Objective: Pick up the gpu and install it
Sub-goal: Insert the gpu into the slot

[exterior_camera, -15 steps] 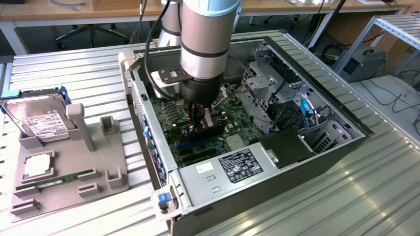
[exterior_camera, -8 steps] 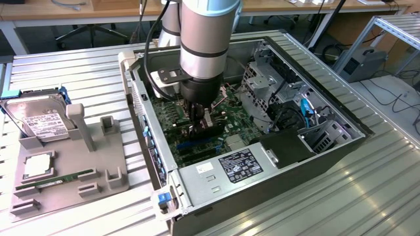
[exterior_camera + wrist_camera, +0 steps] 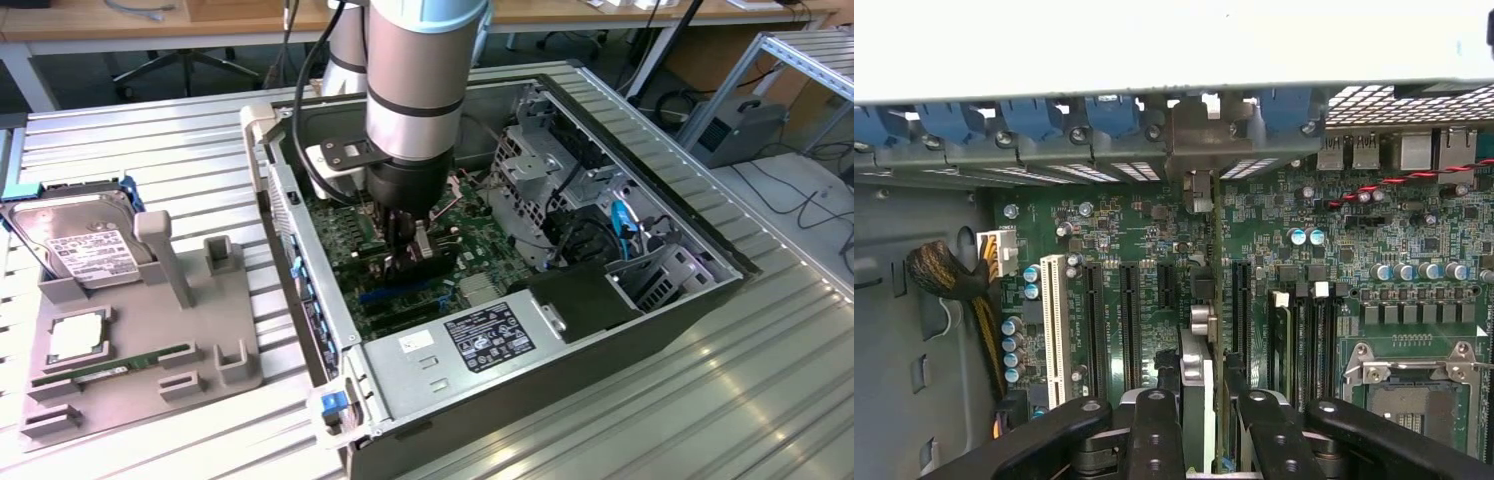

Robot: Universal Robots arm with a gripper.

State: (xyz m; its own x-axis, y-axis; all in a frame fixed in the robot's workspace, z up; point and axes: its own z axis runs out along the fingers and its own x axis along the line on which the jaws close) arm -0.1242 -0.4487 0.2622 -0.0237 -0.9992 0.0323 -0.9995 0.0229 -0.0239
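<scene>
The gpu [image 3: 1197, 345] stands on edge between my fingers [image 3: 1154, 430], seen edge-on as a thin board. Its silver bracket [image 3: 1196, 190] reaches to the case's rear slot openings. My gripper [image 3: 1206, 400] is shut on the gpu. The card hangs just over the motherboard [image 3: 1334, 270], in line with a long black expansion slot [image 3: 1239, 310]; I cannot tell whether it is seated. In the exterior view my gripper [image 3: 408, 250] is deep inside the open PC case [image 3: 667, 310], with the dark gpu [image 3: 424, 268] below it over the green board.
A grey fixture [image 3: 200, 330] at the exterior view's left holds a hard drive [image 3: 80, 250], a CPU [image 3: 78, 338] and a RAM stick [image 3: 114, 365]. Inside the case are a drive cage [image 3: 534, 170], a power supply [image 3: 487, 340], a white slot [image 3: 1054, 320] and a cable bundle [image 3: 944, 275].
</scene>
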